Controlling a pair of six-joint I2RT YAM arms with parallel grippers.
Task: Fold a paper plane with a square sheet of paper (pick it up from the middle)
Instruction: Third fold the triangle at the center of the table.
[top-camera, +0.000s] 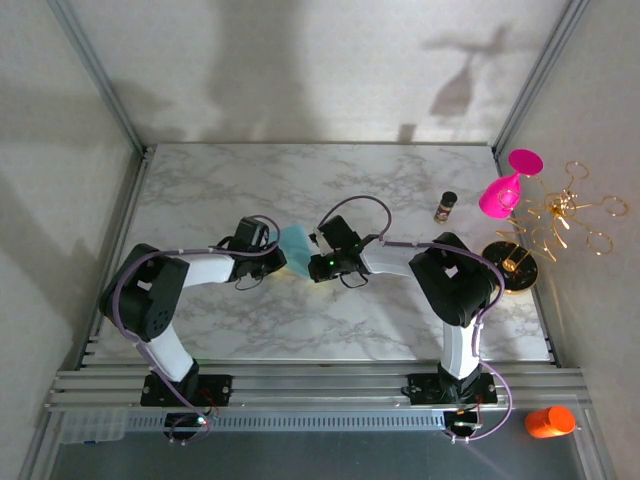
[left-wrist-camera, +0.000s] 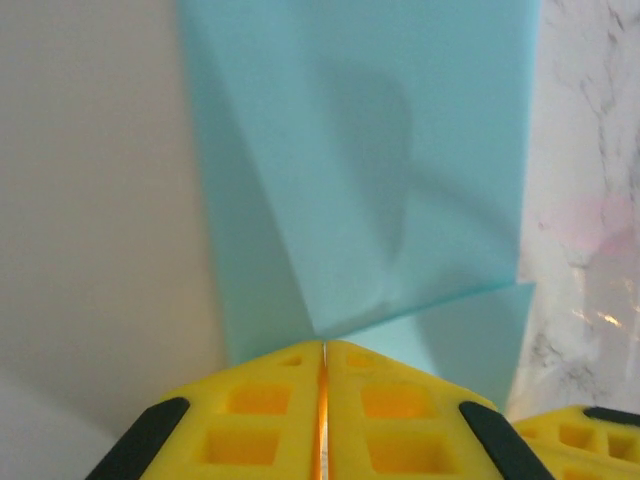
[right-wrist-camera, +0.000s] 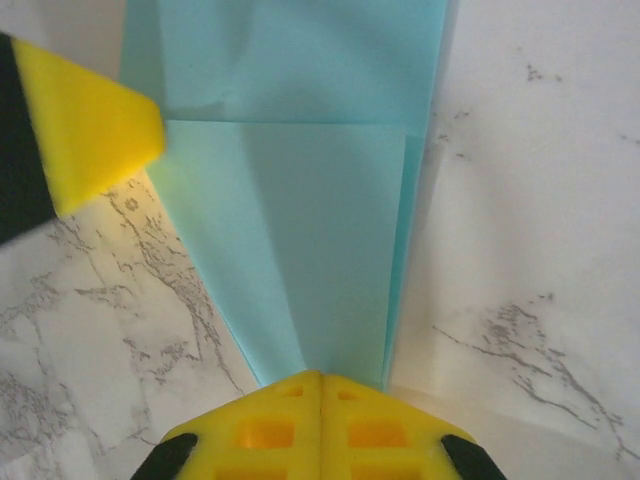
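Teal-blue sheet of paper (top-camera: 296, 240), already creased, lies on the marble table (top-camera: 400, 320), right between both arms' tips. Left gripper (left-wrist-camera: 323, 345) has its jaws nearly shut above a folded corner, with the paper fanning out ahead of it. Right gripper (right-wrist-camera: 320, 375) is clamped tight on the narrow end, layered folds running straight forward from its tips, a yellow finger (right-wrist-camera: 80, 140) of the other one off to its upper left
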